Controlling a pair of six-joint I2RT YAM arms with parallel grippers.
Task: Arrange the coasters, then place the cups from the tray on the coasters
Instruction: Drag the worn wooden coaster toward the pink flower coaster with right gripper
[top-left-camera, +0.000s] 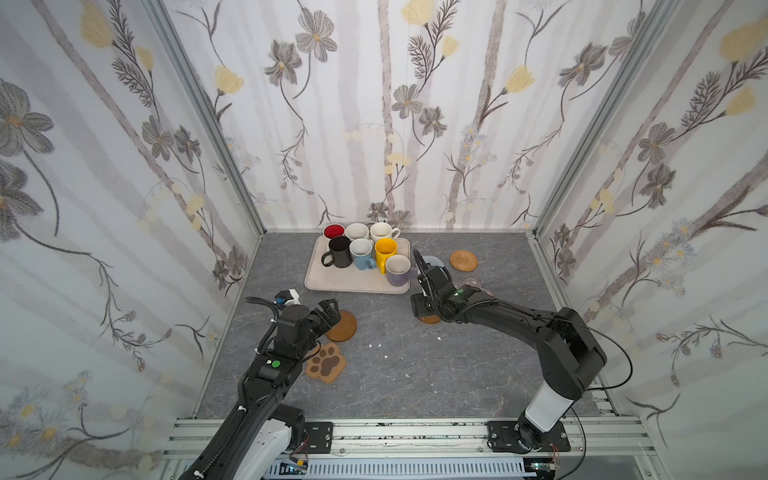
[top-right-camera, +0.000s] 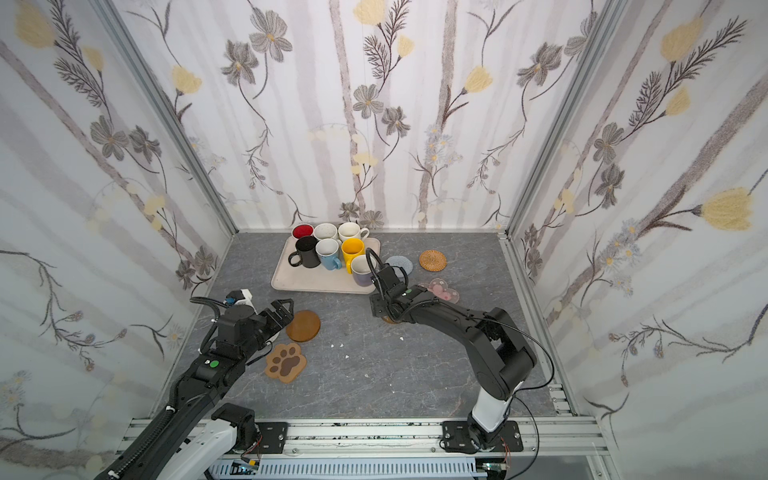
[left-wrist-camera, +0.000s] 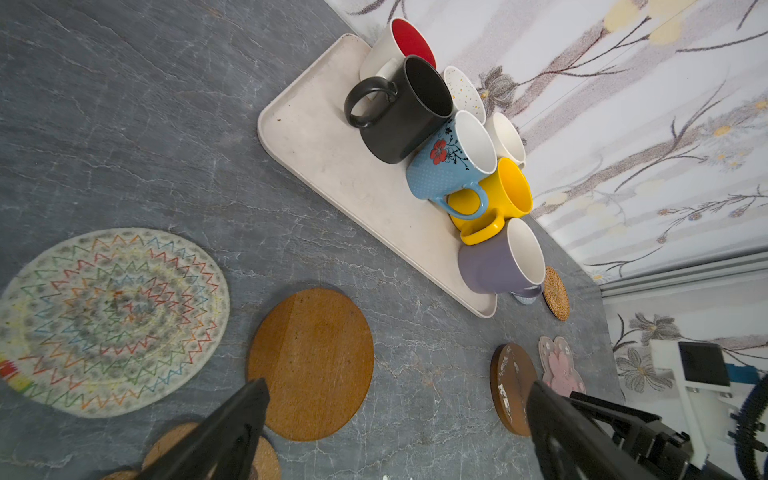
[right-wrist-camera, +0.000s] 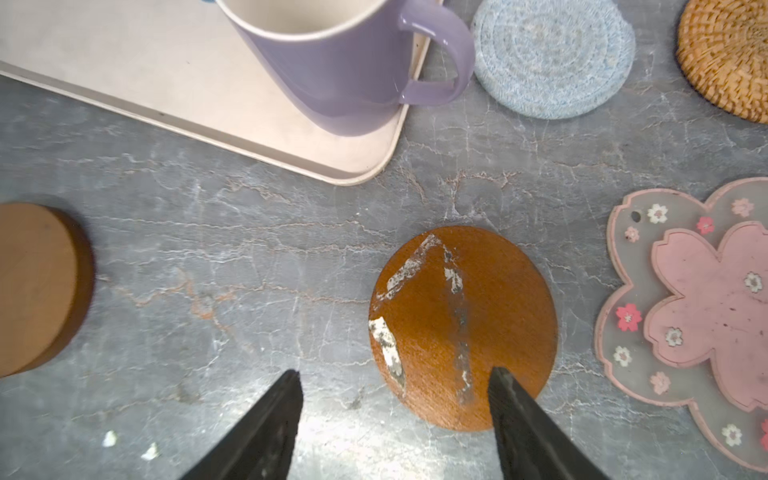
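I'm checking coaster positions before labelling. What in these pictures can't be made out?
- Scuffed amber coaster: mostly hidden under the right claw and its wrist in both top views.
- Zigzag-stitched mat: the left arm hides nearly all of it in both top views; only the left wrist view shows it.
- Pink-flower coaster: cut off by the frame edge in the right wrist view.

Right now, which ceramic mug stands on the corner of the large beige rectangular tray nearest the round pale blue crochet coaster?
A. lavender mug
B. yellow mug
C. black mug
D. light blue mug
A: the lavender mug stands on that corner of the beige tray, its handle turned toward the pale blue crochet coaster on the table.
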